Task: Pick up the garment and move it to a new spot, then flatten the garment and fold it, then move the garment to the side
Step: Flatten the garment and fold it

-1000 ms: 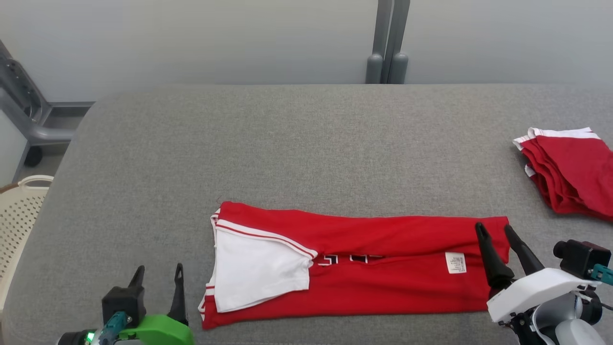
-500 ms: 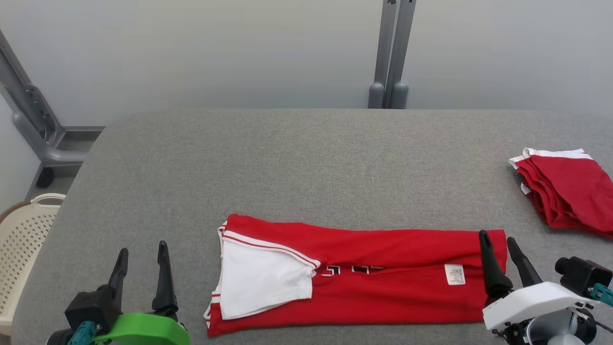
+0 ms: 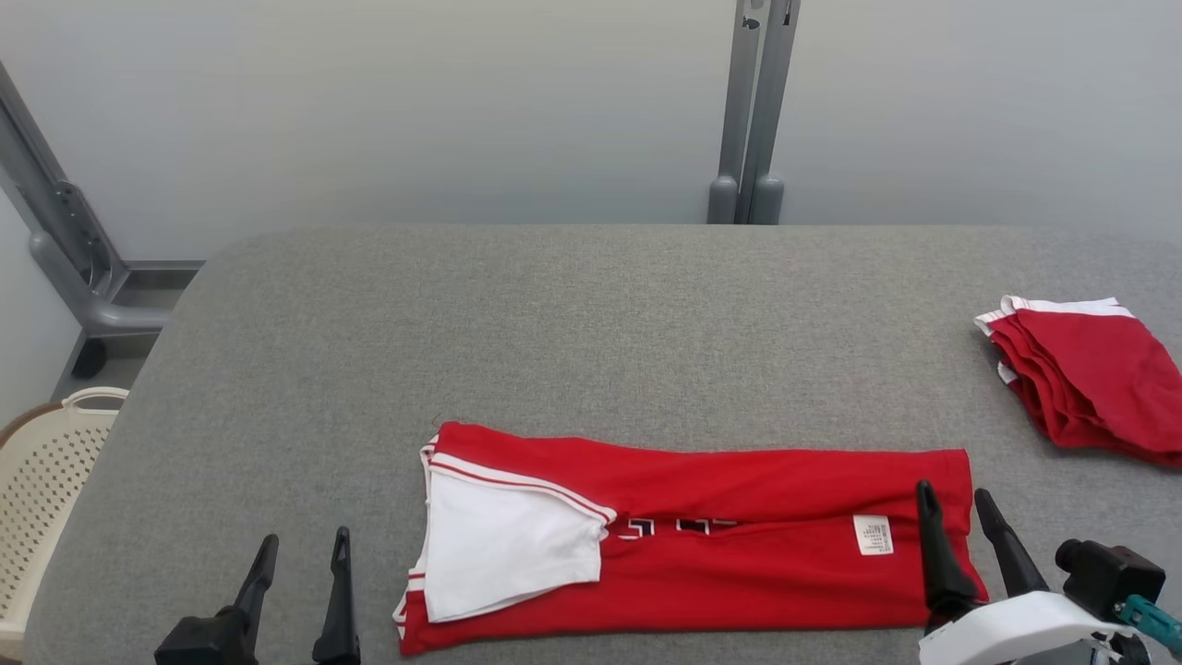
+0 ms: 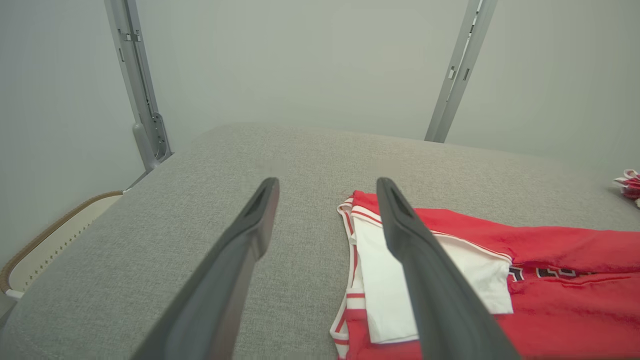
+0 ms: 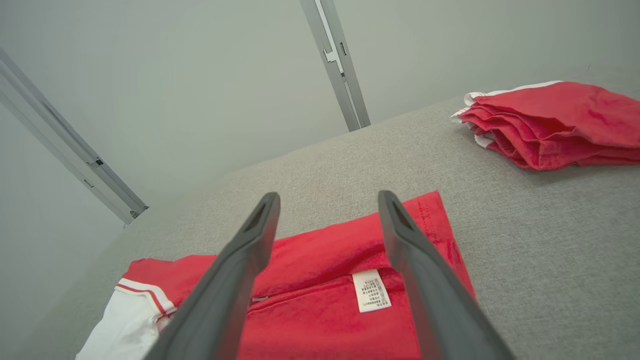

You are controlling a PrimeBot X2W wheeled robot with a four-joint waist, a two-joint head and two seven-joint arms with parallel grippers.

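Head camera tipped up since a second ago, so the scene sits lower. Left claw (image 3: 306,538) is now lower in frame; right claw (image 3: 951,491) kept its place at the hem. Both claws wide, empty. Red jersey (image 3: 739,499) lies near the front edge of the grey fabric bench (image 3: 591,323), long axis left-right. Right claw is over the care label (image 3: 874,534) end, possibly touching cloth. Left claw sits just off the white sleeve (image 3: 503,545). Folded red pile (image 3: 1090,379) far right, basket (image 3: 46,462) off left, pale wall behind.
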